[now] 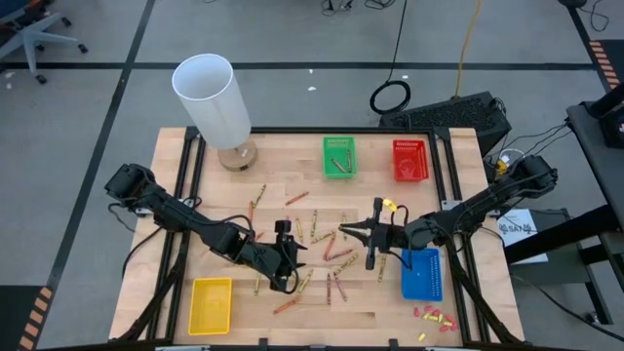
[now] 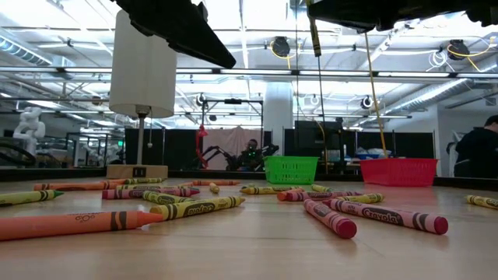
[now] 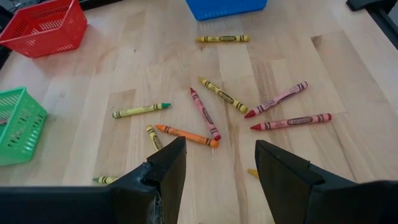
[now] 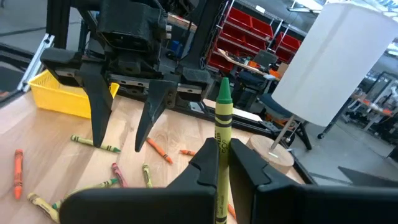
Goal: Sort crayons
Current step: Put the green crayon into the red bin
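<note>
Centrally, right tool (image 4: 222,163) pinching upright green crayon (image 4: 222,134), left tool (image 3: 214,163) spread.

Bright even overhead light, soft shadows, glaring ceiling lamps (image 2: 284,47) in low view, foreground blurred

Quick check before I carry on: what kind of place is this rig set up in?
Likely a robotics lab or workshop. Past the wooden table the low view shows an open hall with ceiling pipes and other robot arms; the right wrist view shows racks of red bins.
</note>
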Available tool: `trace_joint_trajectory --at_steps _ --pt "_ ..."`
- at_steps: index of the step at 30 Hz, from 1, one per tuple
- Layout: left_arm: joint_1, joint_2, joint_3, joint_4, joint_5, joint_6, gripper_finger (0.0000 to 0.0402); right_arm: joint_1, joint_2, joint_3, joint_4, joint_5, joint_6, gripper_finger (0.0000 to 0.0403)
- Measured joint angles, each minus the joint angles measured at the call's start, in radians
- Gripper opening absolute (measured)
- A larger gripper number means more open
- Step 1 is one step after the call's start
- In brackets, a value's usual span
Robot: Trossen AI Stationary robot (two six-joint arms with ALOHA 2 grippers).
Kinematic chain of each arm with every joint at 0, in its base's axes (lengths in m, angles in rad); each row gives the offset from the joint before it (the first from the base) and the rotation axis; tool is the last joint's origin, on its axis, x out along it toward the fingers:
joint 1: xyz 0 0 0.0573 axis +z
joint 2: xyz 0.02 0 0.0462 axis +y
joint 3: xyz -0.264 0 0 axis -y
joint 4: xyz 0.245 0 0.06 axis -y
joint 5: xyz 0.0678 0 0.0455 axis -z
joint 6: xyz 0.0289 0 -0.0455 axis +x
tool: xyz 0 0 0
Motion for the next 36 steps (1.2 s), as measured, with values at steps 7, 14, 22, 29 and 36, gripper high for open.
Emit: trace_joint_trajectory --at_steps 7,14,22,29,36 --pt "0.0 0.0 0.0 0.0 0.0 0.0 0.019 -0.032 0.0 0.0 0.0 0.034 0.151 0.0002" --pt "0.0 0.0 0.0 0.001 -0.001 0.0 0.019 -0.114 0.0 0.0 -0.008 0.244 0.285 0.0002" --pt "0.0 0.0 0.0 0.001 -0.001 -0.001 0.019 -0.264 -0.007 0.001 -0.039 0.373 0.332 0.0002" --pt "0.0 0.0 0.0 0.0 -0.001 -0.002 0.019 -0.434 -0.06 0.001 -0.191 0.373 0.423 0.0002" --pt "0.0 0.0 0.0 0.001 -0.001 -0.003 0.019 -0.581 -0.147 0.001 -0.525 0.37 0.597 0.0002"
